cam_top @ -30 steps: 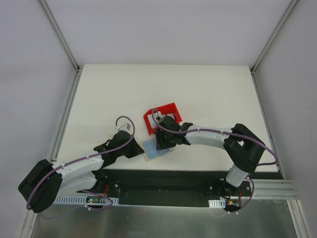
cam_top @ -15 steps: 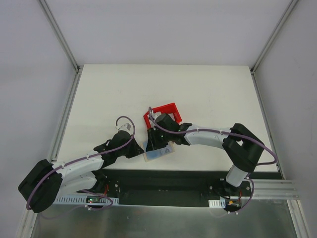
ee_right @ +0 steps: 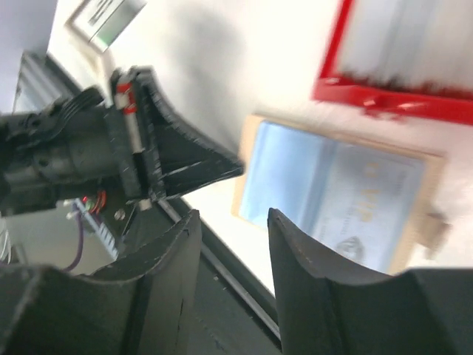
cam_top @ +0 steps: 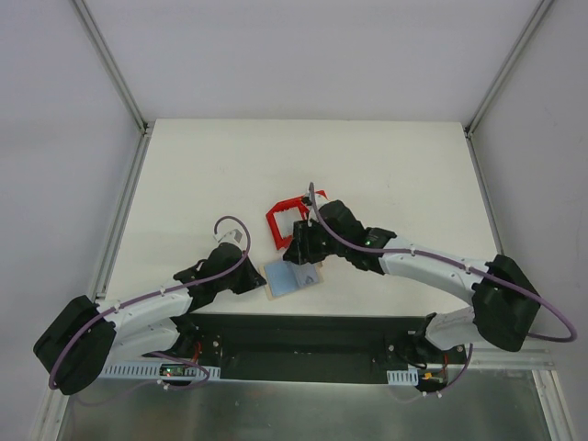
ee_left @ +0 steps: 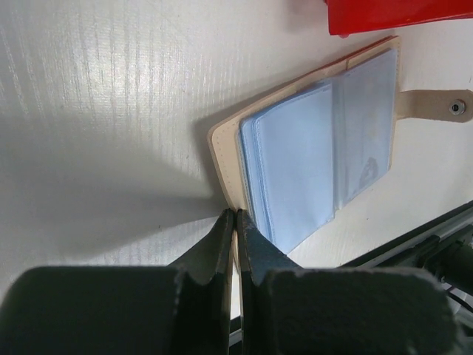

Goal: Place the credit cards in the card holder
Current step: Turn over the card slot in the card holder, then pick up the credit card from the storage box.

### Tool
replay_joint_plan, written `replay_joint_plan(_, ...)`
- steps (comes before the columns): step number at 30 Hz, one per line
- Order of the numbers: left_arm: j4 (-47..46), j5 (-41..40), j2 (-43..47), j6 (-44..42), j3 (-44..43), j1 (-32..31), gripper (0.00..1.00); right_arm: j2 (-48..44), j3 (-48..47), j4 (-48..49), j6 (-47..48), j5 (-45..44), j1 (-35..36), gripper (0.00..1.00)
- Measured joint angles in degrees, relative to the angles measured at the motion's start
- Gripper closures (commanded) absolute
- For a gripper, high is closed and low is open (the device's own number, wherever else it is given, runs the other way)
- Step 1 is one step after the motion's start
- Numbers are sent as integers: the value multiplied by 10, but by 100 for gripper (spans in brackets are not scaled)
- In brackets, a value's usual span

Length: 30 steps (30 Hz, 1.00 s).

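Observation:
The card holder [cam_top: 290, 278] lies open near the table's front edge, tan cover down and pale blue sleeves up. Its snap tab [ee_left: 443, 106] points right. A pale card [ee_right: 363, 209] shows through one sleeve. My left gripper [ee_left: 235, 216] is shut on the holder's near tan cover edge [ee_left: 224, 159]; it also shows in the top view [cam_top: 258, 280]. My right gripper [ee_right: 233, 216] is open and empty, held above the holder [ee_right: 284, 174]; in the top view [cam_top: 304, 252] it partly hides the red bin. Blurred whitish credit cards [ee_right: 414, 37] lie in that bin.
The red plastic bin [cam_top: 279, 220] stands just behind the holder and touches or nearly touches its far edge [ee_left: 392, 15]. The table's front edge and the black base rail [cam_top: 303, 331] run right below the holder.
My right gripper has risen off the card holder and its arm has swung out to the right. The left gripper and the holder have stayed in place.

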<state>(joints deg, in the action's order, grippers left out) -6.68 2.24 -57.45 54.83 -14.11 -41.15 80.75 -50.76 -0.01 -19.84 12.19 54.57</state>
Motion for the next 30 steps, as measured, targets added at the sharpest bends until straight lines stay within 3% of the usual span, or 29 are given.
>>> replay_joint_plan(10,5,-1,2,-18,0,0,100,-2,-39,-98,35,-43,-111,46)
replay_joint_plan(15,11,-3,-14,-21,-10,0,100,84,-176,-129,75,-24,-139,33)
replay_joint_plan(21,15,-3,-36,-31,-27,4,100,186,-250,-156,95,-9,-166,17)
replay_joint_plan(30,18,-3,-41,-35,-32,9,100,268,-299,-196,110,12,-172,10)
